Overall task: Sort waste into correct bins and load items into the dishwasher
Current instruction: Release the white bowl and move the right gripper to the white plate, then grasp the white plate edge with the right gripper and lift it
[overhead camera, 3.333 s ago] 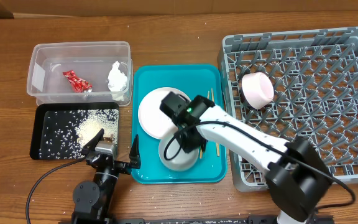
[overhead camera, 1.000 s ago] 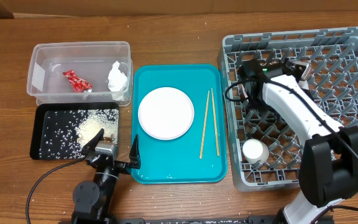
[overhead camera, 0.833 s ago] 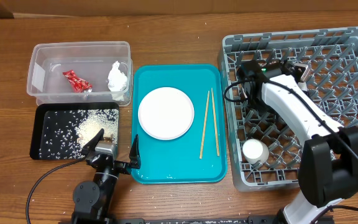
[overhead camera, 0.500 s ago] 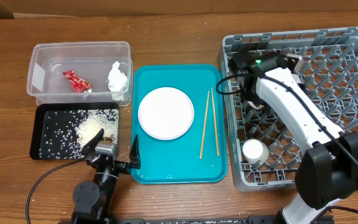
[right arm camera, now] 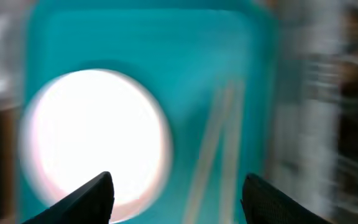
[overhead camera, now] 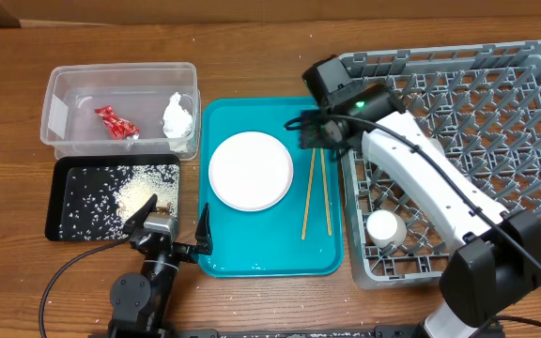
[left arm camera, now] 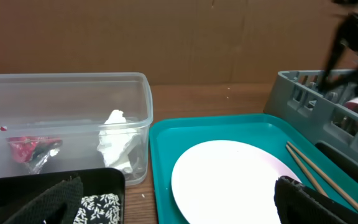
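1. Right tool (overhead camera: 317,136) hangs spread wide, empty, over far ends of two thin wooden chopsticks (overhead camera: 314,188) lying on teal plastic tray (overhead camera: 261,246).
2. Drop mid-length, jaws across both sticks, pinch them together.

We are noting the right gripper (overhead camera: 319,133) swinging left out of the dish rack (overhead camera: 458,56), now hanging over the chopsticks' (overhead camera: 315,188) far ends. The white bowl (overhead camera: 384,228) is now sitting in the rack beside the pink bowl, off the teal tray (overhead camera: 252,244).
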`<act>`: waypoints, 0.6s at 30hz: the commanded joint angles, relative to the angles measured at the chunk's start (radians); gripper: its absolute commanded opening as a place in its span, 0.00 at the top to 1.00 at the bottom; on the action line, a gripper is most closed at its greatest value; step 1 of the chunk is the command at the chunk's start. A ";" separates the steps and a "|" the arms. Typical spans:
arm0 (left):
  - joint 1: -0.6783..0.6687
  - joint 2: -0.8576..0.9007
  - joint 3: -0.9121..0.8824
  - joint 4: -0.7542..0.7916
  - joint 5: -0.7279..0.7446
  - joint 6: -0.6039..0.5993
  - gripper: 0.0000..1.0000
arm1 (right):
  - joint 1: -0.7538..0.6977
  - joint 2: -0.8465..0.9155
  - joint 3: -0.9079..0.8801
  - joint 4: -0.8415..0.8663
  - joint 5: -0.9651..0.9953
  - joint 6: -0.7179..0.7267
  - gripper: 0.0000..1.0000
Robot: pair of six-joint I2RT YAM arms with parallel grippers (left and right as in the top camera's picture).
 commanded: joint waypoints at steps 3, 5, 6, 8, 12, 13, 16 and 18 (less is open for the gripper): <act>0.011 -0.011 -0.007 0.003 0.000 0.008 0.00 | 0.034 0.019 -0.114 0.149 -0.224 0.017 0.35; 0.011 -0.011 -0.007 0.003 0.000 0.008 0.00 | 0.035 0.047 -0.153 0.183 -0.165 0.072 0.37; 0.011 -0.011 -0.007 0.003 0.000 0.008 0.00 | 0.035 0.061 -0.169 0.191 -0.119 0.113 0.37; 0.011 -0.011 -0.007 0.003 0.000 0.008 0.00 | 0.029 0.100 -0.192 0.210 -0.077 0.175 0.38; 0.011 -0.011 -0.007 0.003 0.000 0.008 0.00 | 0.027 0.179 -0.194 0.251 -0.172 0.174 0.45; 0.011 -0.011 -0.007 0.003 0.000 0.008 0.00 | 0.033 0.198 -0.194 0.258 -0.195 0.174 0.47; 0.011 -0.011 -0.007 0.003 0.000 0.008 0.00 | 0.042 0.242 -0.194 0.251 -0.204 0.201 0.74; 0.011 -0.011 -0.007 0.003 0.000 0.008 0.00 | 0.042 0.249 -0.194 0.234 -0.195 0.214 0.93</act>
